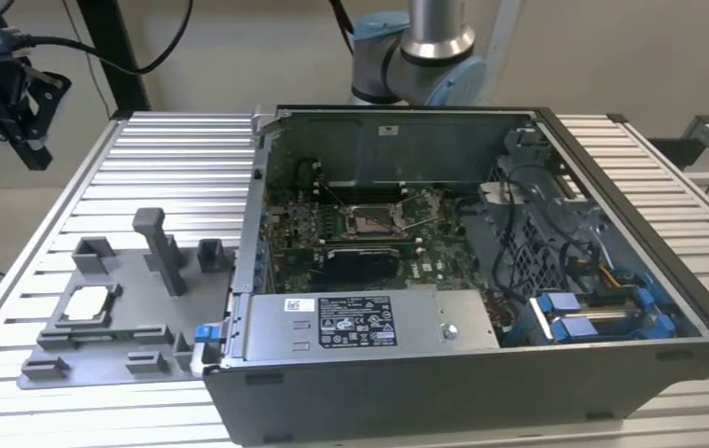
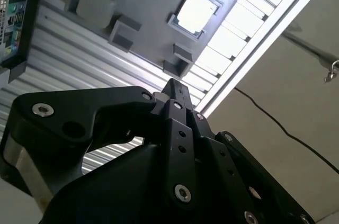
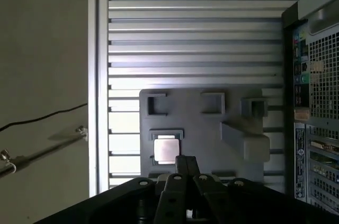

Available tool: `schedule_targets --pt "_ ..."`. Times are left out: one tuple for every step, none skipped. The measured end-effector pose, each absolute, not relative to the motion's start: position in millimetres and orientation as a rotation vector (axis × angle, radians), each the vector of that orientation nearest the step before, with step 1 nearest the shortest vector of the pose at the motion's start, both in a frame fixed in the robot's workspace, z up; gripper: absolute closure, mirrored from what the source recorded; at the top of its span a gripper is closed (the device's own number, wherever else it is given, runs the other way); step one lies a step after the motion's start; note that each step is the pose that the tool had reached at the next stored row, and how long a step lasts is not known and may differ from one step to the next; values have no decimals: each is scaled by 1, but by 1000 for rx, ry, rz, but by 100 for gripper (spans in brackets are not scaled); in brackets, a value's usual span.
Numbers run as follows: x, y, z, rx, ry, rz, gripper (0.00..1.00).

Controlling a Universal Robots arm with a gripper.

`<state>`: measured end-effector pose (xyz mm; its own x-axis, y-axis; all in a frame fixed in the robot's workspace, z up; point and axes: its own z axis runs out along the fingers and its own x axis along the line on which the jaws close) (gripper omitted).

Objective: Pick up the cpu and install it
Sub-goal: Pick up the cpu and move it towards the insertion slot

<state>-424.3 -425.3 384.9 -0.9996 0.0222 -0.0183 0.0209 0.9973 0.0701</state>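
Note:
The cpu [image 1: 90,303], a small square chip with a pale metal top, lies flat in a recess of the grey fixture plate [image 1: 131,327] at the exterior view's left. It also appears in both wrist views, cpu [image 2: 197,12] and cpu [image 3: 166,150]. My gripper [image 1: 34,149] hangs high above the table's far left corner, well clear of the chip. Its black fingers [image 3: 185,164] meet at the tips with nothing between them, gripper [image 2: 175,89]. The dark square socket [image 1: 373,221] sits on the motherboard inside the open computer case [image 1: 479,373].
Grey upright blocks [image 1: 161,247] stand on the fixture plate beside the chip. The case's walls and power supply [image 1: 361,322] rise around the motherboard. The ribbed metal table [image 1: 168,159] ends close to the plate's left. Cables hang near the gripper.

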Motion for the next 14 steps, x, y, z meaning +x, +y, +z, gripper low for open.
schedule_targets --pt "-426 -425 385 34 3120 109 100" --pt "-428 -425 385 34 3120 109 100" --pt "-429 -425 384 34 3120 109 100" --pt "-431 -425 384 34 3120 109 100" --pt "-432 -425 384 34 3120 109 100" --pt "-433 -425 384 34 3120 109 100" --pt "-434 -425 384 34 3121 109 100" --pt "-434 -425 384 34 3121 109 100" --pt "-434 -425 384 33 3120 109 100" --pt "-434 -425 384 33 3120 109 100" --pt "-435 -425 384 34 3120 109 100" --pt "-436 -425 384 34 3120 109 100" --pt "-436 -425 384 34 3120 109 100" --pt "-436 -425 384 34 3120 109 100"
